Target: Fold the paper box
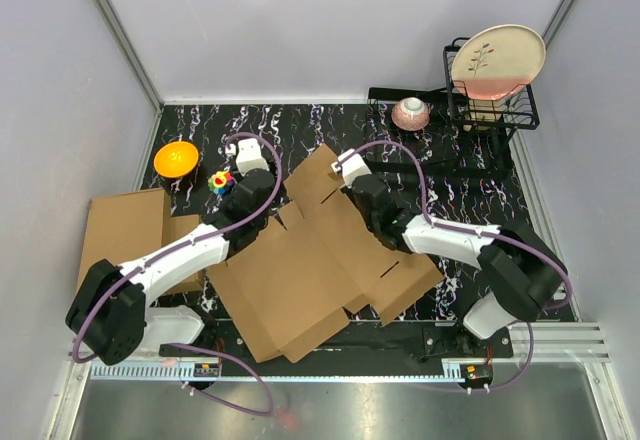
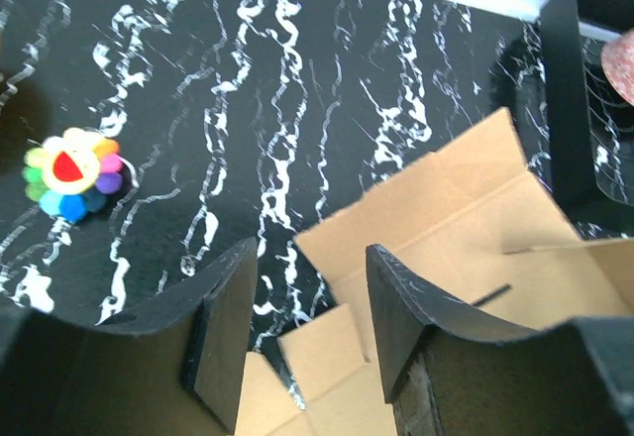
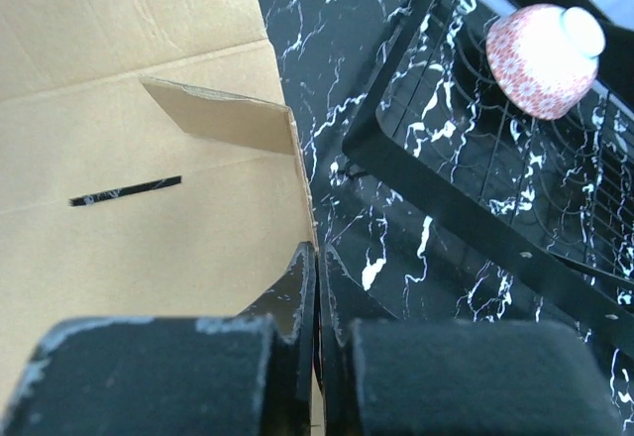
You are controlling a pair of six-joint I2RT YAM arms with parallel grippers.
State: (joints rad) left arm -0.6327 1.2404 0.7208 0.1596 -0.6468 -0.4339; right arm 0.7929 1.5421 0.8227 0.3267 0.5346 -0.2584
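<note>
The paper box (image 1: 300,270) lies as a large brown die-cut sheet across the middle of the black marbled table, its flaps spread flat. My left gripper (image 1: 268,200) hovers over its far-left flaps. In the left wrist view that gripper (image 2: 312,258) is open, with the flaps of the box (image 2: 446,208) below and nothing between the fingers. My right gripper (image 1: 352,188) is at the sheet's far right edge. The right wrist view shows this gripper (image 3: 319,253) shut, with the edge of the box (image 3: 149,109) running down to its fingertips beside a small raised tab.
A stack of closed cardboard boxes (image 1: 125,225) sits at the left. An orange bowl (image 1: 176,158) and a flower toy (image 1: 221,181) (image 2: 71,171) lie far left. A black rack (image 1: 490,100) holding a plate (image 1: 497,60) stands far right, with a small red bowl (image 1: 411,112) (image 3: 543,59) on its black tray (image 3: 475,159).
</note>
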